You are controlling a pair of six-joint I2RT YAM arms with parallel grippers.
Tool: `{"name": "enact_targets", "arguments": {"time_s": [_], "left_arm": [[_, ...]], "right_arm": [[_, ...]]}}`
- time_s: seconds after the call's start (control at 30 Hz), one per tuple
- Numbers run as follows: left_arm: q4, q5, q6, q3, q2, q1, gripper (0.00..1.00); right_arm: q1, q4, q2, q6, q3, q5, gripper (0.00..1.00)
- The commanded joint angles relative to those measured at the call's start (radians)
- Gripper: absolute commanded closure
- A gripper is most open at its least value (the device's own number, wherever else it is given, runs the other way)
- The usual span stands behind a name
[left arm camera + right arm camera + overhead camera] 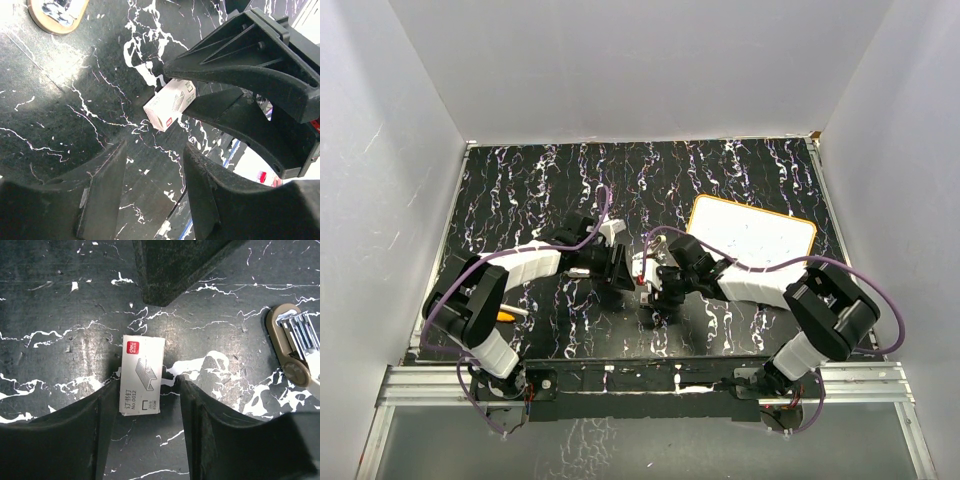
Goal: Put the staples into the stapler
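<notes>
Staple box [142, 375]: small oblong carton of matt cream card, printed with a red logo, a line drawing of a staple strip and grey lettering; lying flat on the table [520, 190], contents hidden.

Right gripper [147, 384]: matt black plastic fingers spread to either side of the box, one finger against its long edge, a sliver of table showing at the other.

Left gripper [154, 150]: same black fingers, held apart over bare table, nothing between them, box at 4 o'clock.

Stapler [292, 347]: rounded tan body, bright metal channel exposed, at 12 o'clock from the box, well apart.

Table: glossy black slab with white marble veining.

Board [752, 235]: white, orange-rimmed, rounded corners, at 2 o'clock from the grippers.

Plain white walls [640, 70] on three sides.
</notes>
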Motion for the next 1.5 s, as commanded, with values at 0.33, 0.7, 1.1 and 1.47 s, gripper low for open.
{"name": "enact_targets", "arguments": {"time_s": [0.33, 0.7, 1.1, 1.47], "left_arm": [[0.213, 0.205, -0.139, -0.053, 0.045, -0.005, 0.51], [0.334, 0.246, -0.257, -0.096, 0.102, -0.005, 0.53], [0.417, 0.204, -0.326, -0.126, 0.138, -0.005, 0.5], [0.5, 0.211, -0.389, -0.145, 0.162, -0.009, 0.5]], "right_arm": [[-0.005, -0.109, -0.156, -0.029, -0.015, 0.005, 0.39], [0.002, -0.059, -0.068, 0.03, 0.009, 0.013, 0.37], [0.026, -0.004, 0.007, 0.085, 0.03, 0.074, 0.48], [0.038, 0.0, 0.045, 0.132, 0.054, 0.118, 0.59]]}}
